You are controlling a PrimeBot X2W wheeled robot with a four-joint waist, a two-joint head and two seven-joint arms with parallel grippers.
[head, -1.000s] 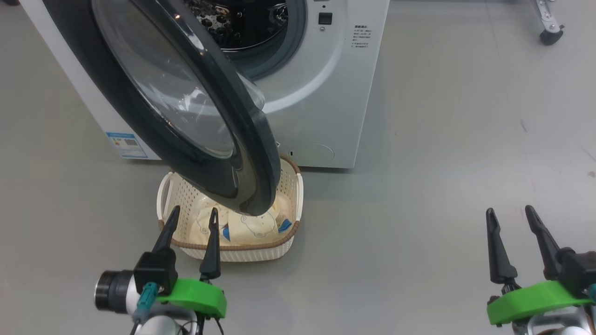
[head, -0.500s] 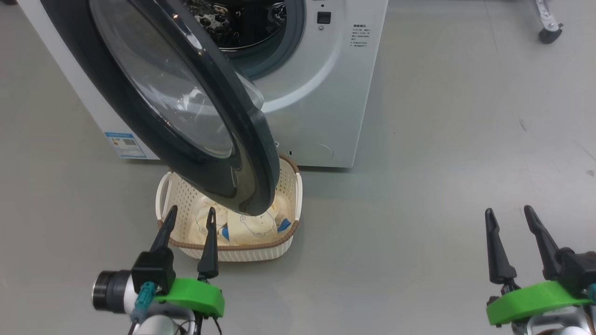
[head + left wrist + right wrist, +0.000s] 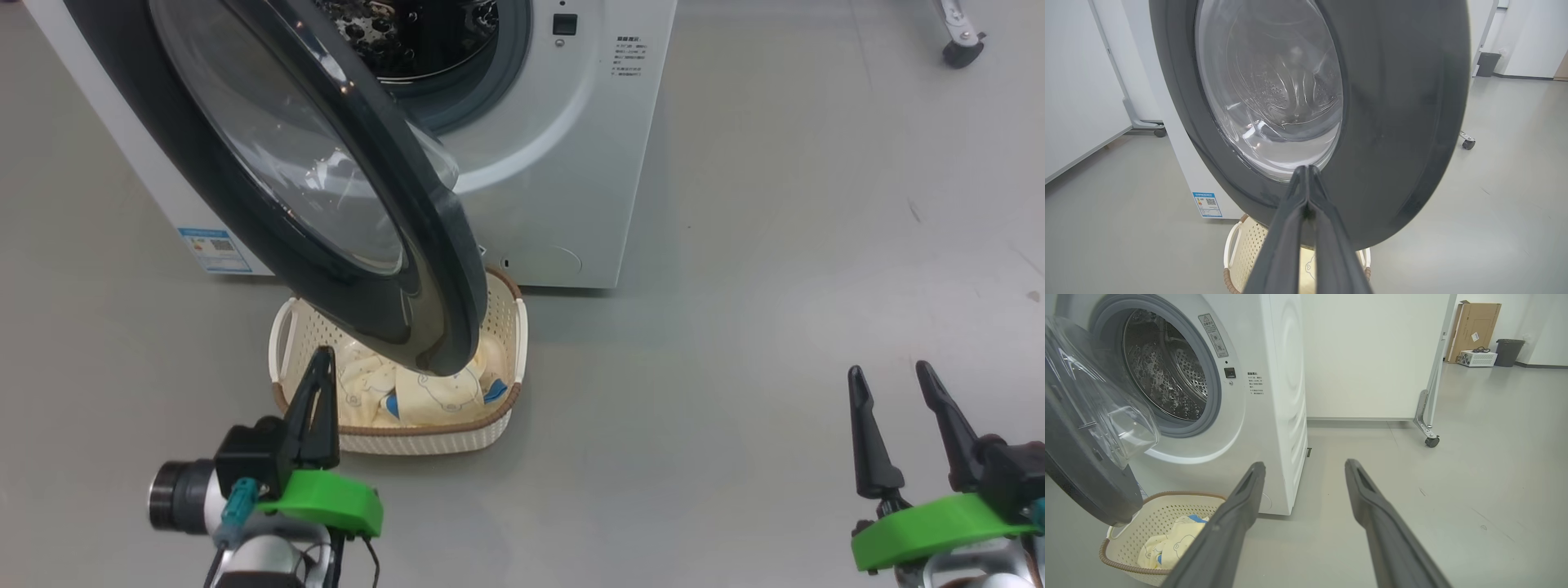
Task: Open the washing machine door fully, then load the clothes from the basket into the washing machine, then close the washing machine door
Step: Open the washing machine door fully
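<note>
The white washing machine [image 3: 571,180] stands at the top of the head view with its steel drum [image 3: 408,33] exposed. Its black-rimmed washing machine door [image 3: 326,204] hangs partly swung out over the basket [image 3: 424,437]. That cream basket sits on the floor in front, holding pale yellow bear-print clothes [image 3: 433,392]. My left gripper [image 3: 321,359] is shut and empty, its tips above the basket's near left corner; in the left wrist view [image 3: 1305,168] they point at the door's outer face [image 3: 1392,122]. My right gripper [image 3: 890,376] stands open and empty, far to the right over bare floor.
Grey floor lies all around. A wheeled white partition [image 3: 1429,416] stands to the right of the machine. A cardboard box [image 3: 1474,330] and a dark bin [image 3: 1508,351] stand far back. Another caster frame [image 3: 1143,122] is at the machine's left.
My left gripper's fingers have closed together on nothing. The head camera has shifted slightly. The right gripper, door and basket stay put.
</note>
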